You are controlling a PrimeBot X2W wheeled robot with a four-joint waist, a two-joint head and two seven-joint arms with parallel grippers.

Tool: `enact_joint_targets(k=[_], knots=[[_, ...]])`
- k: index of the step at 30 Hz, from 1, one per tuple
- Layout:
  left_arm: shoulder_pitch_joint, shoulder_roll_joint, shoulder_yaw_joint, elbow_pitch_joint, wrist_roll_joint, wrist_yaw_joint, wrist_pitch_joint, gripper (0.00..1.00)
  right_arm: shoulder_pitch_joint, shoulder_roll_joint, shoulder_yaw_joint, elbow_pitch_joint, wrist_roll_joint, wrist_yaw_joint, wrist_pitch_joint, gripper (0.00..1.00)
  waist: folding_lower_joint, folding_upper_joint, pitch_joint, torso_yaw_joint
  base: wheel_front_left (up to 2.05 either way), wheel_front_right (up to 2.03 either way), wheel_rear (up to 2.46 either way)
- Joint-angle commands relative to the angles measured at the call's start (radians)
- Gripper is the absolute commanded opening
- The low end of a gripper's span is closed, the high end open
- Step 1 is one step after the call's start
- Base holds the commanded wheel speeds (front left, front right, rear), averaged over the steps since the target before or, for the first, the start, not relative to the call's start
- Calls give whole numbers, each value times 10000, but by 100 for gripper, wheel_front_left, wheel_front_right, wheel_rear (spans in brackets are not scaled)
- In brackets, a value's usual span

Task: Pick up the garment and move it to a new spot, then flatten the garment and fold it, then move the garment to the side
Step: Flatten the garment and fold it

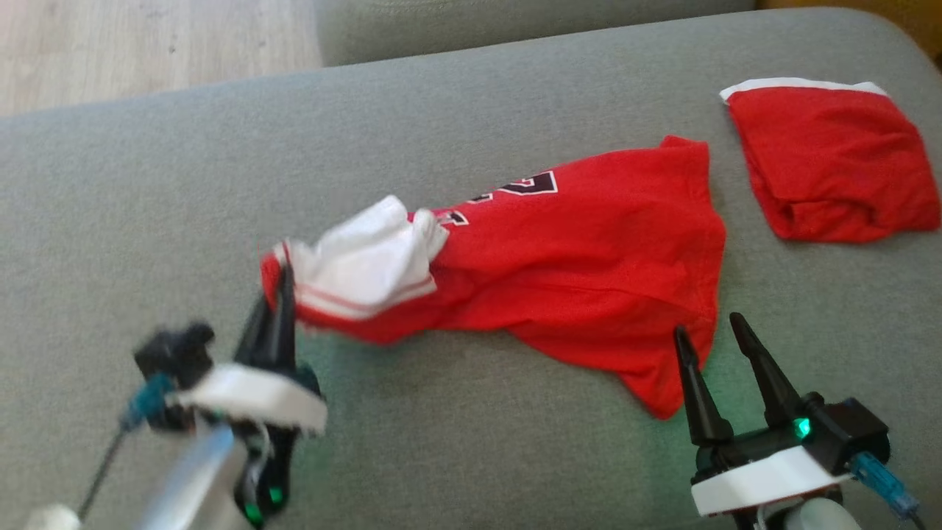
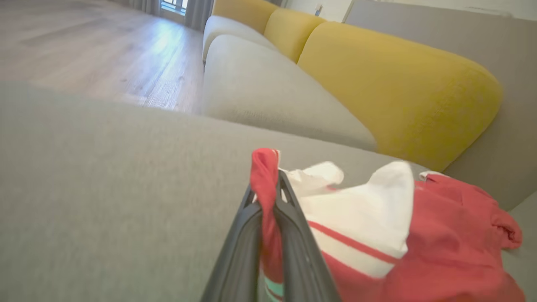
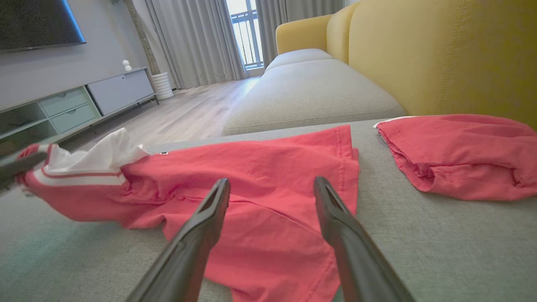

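Fingers (image 2: pixel 295 226) of the left gripper (image 1: pixel 283 283) clamp a thin red edge of the garment (image 1: pixel 589 258); the right gripper (image 1: pixel 708 327) is spread wide, empty, at its near hem. That pinch looks shallow, though blur hides it; dragging could slip it free. Red, white-bunched at one end, it sprawls rumpled across the sofa cushion (image 1: pixel 441 132).

Left gripper (image 1: pixel 282 287): both fingers pressed together, clamping a fold of the garment (image 1: pixel 589 250) between the tips. The wrist is motion-blurred. Right gripper (image 1: pixel 707 325): fingers spread apart, holding nothing, tips over the garment's near hem, by the garment's near right corner.
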Motion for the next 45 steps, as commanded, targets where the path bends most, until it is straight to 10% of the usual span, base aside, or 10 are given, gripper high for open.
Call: enact_joint_targets(k=[1, 3, 4, 5, 10, 16, 26, 45], knots=[[123, 111, 499, -399, 36, 123, -108, 0, -195, -189, 155, -341, -45, -9, -109, 100, 0, 0, 105, 110, 0, 0, 0], [676, -81, 591, -474, 44, 206, -108, 0, -214, -210, 141, -350, -47, -9, -109, 100, 0, 0, 148, 198, 0, 0, 0], [890, -169, 563, -481, 71, 219, -109, 33, -219, -223, 148, -346, -43, -9, -109, 100, 0, 0, 165, 240, 0, 0, 0], [1186, -316, 402, -508, 162, 201, -108, 100, -228, -245, 185, -319, -35, -9, -109, 100, 0, 0, 180, 299, 0, 0, 0], [1453, -88, -355, -735, 663, 248, 532, 100, -277, -254, 273, -273, -28, -9, -109, 100, 0, 0, 186, 317, 0, 0, 0], [780, 1269, -226, -2336, 2254, 1310, 445, 100, -353, -291, 270, -277, -11, -9, -109, 100, 0, 0, 253, 211, 0, 0, 0], [-1671, 3259, -732, -4053, 4230, 995, 2665, 100, -629, -271, 412, -254, -30, -9, -109, 100, 0, 0, 547, -177, 0, 0, 0], [-2150, 2191, -2635, -1769, 5571, 612, 3141, 100, -801, -170, 187, -364, -46, -9, -109, 100, 0, 0, 1254, -373, 0, 0, 0]])
